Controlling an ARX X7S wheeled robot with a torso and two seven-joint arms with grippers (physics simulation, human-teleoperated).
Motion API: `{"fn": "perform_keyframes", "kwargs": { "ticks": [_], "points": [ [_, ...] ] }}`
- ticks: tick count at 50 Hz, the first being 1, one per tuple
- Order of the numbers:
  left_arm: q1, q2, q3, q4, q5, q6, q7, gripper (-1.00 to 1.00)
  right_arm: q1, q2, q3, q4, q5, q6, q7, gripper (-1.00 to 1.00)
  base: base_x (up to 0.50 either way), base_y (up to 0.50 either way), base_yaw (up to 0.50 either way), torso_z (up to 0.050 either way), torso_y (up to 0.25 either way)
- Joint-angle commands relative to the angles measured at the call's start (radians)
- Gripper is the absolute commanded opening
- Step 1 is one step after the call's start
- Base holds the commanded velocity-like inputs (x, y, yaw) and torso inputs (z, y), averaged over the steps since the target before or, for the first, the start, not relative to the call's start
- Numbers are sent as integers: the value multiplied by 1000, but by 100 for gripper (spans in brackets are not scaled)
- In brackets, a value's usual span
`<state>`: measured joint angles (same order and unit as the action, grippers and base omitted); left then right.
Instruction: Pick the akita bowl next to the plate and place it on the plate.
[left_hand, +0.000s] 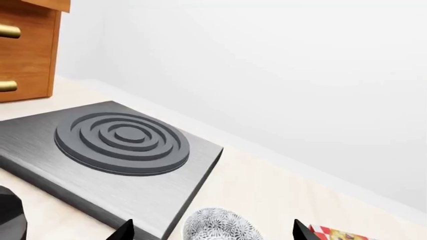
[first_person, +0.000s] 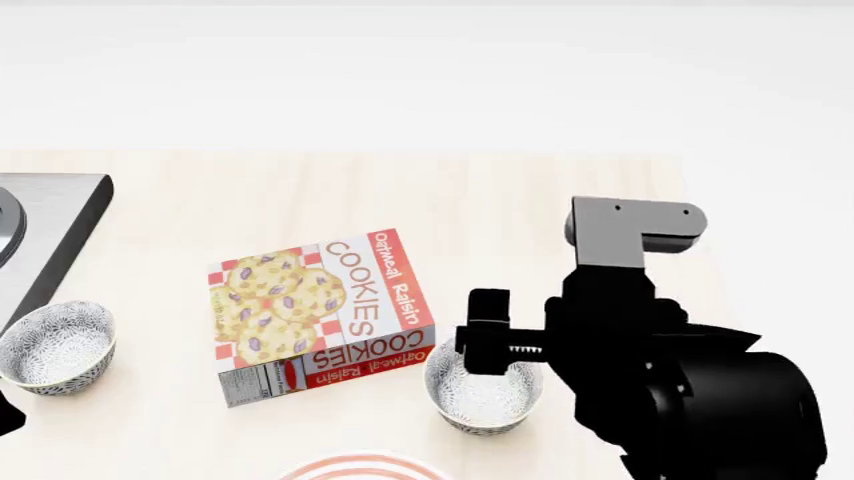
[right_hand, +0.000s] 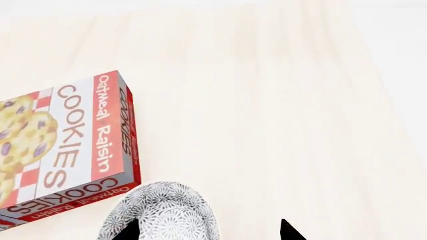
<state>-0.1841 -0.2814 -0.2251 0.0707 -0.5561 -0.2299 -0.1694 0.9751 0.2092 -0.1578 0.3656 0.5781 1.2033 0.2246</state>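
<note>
Black fingertips of the left hand (left_hand: 213, 231) frame the left wrist view, spread apart with a patterned second bowl (left_hand: 220, 226) between and below them, gripping nothing; behind it sits a grey hob slab (left_hand: 113, 150) with raised rings, a wooden drawer unit (left_hand: 27, 50) beyond. From the head view, the right hand (first_person: 489, 352) hangs over the rim of the akita bowl (first_person: 481, 398), which stands on the pale desk (first_person: 534, 210) just beside the corner of a cookie box (first_person: 320, 310), with the plate (first_person: 360, 468) only a sliver of red rings at the near edge; the other bowl rests far off by the hob. In the right wrist view the fingertips stand wide apart and empty, one over the bowl's rim, the other clear of it. My reading: the reach is nearly done, the grasp not yet made. Next calls for lowering so one finger goes inside the wall and one outside, closing, lifting, then carrying it the short way to the plate.
</note>
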Motion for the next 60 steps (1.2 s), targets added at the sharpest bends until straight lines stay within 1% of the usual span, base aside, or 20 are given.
{"fn": "perform_keyframes", "kwargs": {
  "ticks": [1, 6, 8, 19, 25, 32, 37, 41, 53, 60],
  "points": [
    [2, -4, 3, 10, -6, -5, -8, 100, 53, -8, -23, 188, -29, -70, -42, 100, 0, 0, 0, 0, 0],
    [3, -6, 4, 17, -8, -9, -13, 100, 62, -7, -12, 213, -20, -74, -52, 100, 0, 0, 0, 0, 0],
    [3, -5, 5, 8, -7, -2, -9, 100, 69, -6, -30, 234, -30, -82, -63, 100, 0, 0, 0, 0, 0],
    [1, -7, 8, 3, -9, 0, -11, 100, 115, -15, -42, 383, -56, -153, -91, 100, 0, 0, 0, 0, 0],
    [0, -8, 10, -2, -8, 4, -11, 100, 120, -22, -45, 421, -58, -184, -111, 100, 0, 0, 0, 0, 0],
    [1, -10, 10, -2, -13, 4, -11, 100, 152, -40, -49, 550, -71, -248, -144, 100, 0, 0, 0, 0, 0],
    [2, -12, 11, 4, -14, 1, -16, 100, 155, -48, -58, 597, -74, -258, -162, 100, 0, 0, 0, 0, 0],
    [0, -12, 12, 3, -15, 0, -17, 100, 154, -46, -60, 603, -69, -244, -173, 100, 0, 0, 0, 0, 0],
    [2, -14, 16, 6, -18, 2, -20, 100, 165, -52, -66, 675, -75, -284, -199, 100, 0, 0, 0, 0, 0],
    [2, -14, 18, -7, -15, 14, -15, 100, 159, -53, -66, 681, -70, -288, -209, 100, 0, 0, 0, 0, 0]
  ]
}}
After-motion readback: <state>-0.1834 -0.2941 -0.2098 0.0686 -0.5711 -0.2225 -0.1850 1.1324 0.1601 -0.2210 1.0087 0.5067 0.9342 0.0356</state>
